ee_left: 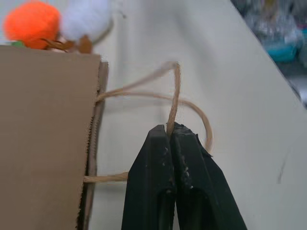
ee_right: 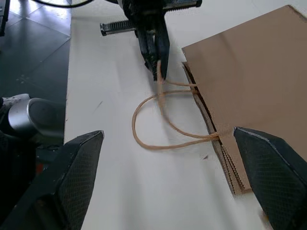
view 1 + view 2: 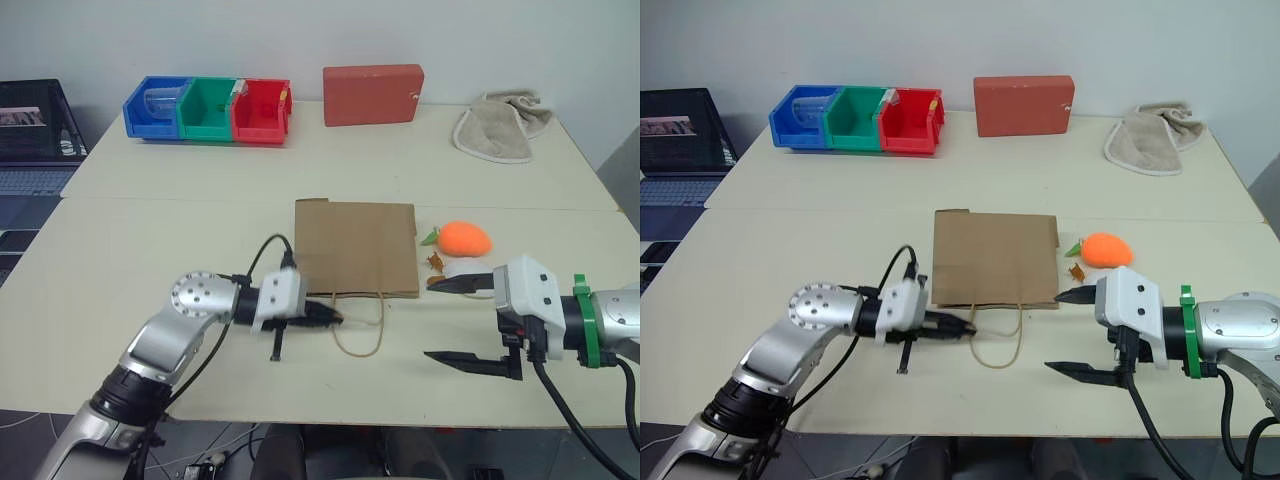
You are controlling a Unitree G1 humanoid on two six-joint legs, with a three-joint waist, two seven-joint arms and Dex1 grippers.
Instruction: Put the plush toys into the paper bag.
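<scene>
The brown paper bag [image 3: 355, 247] lies flat on the table with its two cord handles [image 3: 360, 335] trailing toward me. My left gripper [image 3: 335, 318] is shut on one handle cord [image 1: 173, 96], lifting it slightly off the table beside the bag's near edge. The orange plush toy [image 3: 465, 238] with a green leaf tip rests just right of the bag. Close by it, the white plush toy [image 3: 470, 270] is partly hidden behind my right gripper's upper finger. My right gripper [image 3: 430, 320] stands wide open and holds nothing, near the bag's right corner.
At the back of the table stand blue, green and red bins [image 3: 208, 110], a red box [image 3: 373, 94] and a beige towel [image 3: 500, 125]. A laptop and some flat dark items sit off the table's left edge.
</scene>
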